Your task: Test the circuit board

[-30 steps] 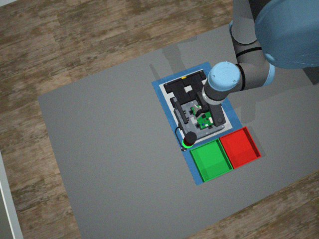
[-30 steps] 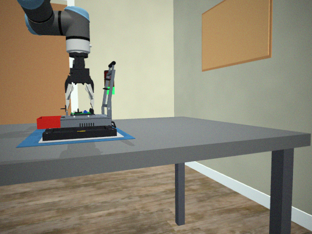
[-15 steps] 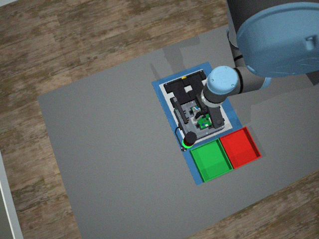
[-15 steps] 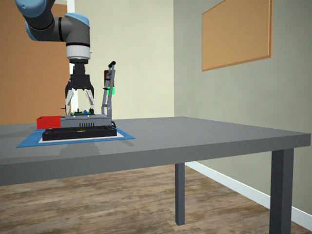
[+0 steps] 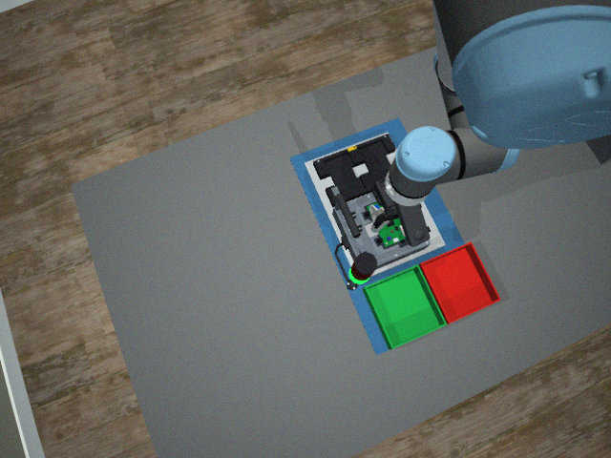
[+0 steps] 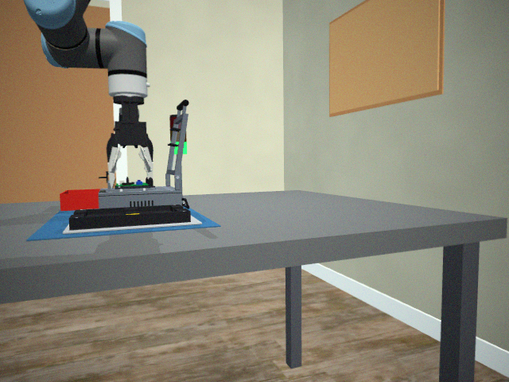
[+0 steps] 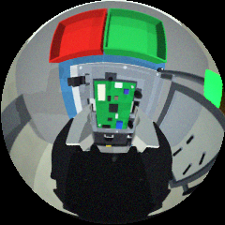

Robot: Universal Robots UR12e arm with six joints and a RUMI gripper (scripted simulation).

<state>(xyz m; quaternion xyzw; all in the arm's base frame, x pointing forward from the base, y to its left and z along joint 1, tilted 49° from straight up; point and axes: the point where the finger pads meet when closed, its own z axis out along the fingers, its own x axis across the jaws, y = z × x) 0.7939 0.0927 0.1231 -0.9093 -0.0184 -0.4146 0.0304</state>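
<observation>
The green circuit board [image 5: 389, 234] lies flat in the grey tester [image 5: 374, 237], component side up. It also shows in the side view [image 6: 132, 185] and the wrist view [image 7: 112, 105]. The tester's lid [image 6: 177, 143] stands upright, open. The signal light [image 6: 180, 146] glows green; it shows at the wrist view's right edge [image 7: 213, 86]. My gripper [image 6: 130, 180] is open and low over the tester, with one finger on each side of the board. I cannot tell whether the fingers touch the board's edges.
The green bin [image 5: 404, 305] and the red bin [image 5: 458, 281] sit side by side beyond the tester on the blue mat. The black tray [image 5: 355, 162] lies on the tester's other side. The lid rises close beside my gripper.
</observation>
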